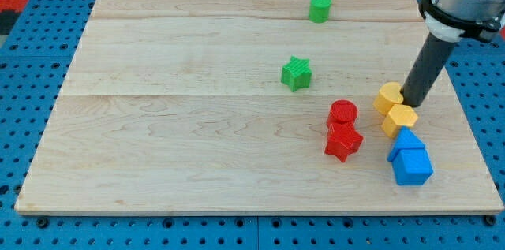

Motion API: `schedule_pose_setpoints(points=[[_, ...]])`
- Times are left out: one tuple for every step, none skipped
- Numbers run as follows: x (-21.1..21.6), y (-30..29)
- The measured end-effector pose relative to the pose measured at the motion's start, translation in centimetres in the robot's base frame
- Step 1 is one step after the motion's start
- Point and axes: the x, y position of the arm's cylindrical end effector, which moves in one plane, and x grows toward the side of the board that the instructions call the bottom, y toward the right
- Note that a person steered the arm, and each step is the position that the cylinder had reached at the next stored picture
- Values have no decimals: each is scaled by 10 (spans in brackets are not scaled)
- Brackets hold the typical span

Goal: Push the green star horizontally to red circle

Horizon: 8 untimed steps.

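The green star (297, 73) lies on the wooden board (158, 124), right of centre. The red circle (343, 113) sits below and to the right of it, touching a red star (343, 141) just beneath. My tip (412, 102) is at the view's right, touching or almost touching a yellow block (388, 96) on its right side. The tip is well to the right of the green star and right of the red circle.
A green cylinder (319, 8) stands near the board's top edge. A second yellow block, hexagonal (399, 120), lies under the first. Two blue blocks (409, 158) sit below them near the board's right edge.
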Motion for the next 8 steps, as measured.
schedule_pose_setpoints(points=[[-44,-7],[-43,-71],[-68,-148],[-48,-204],[-42,-223],[-47,-223],[-50,-223],[-45,-240]])
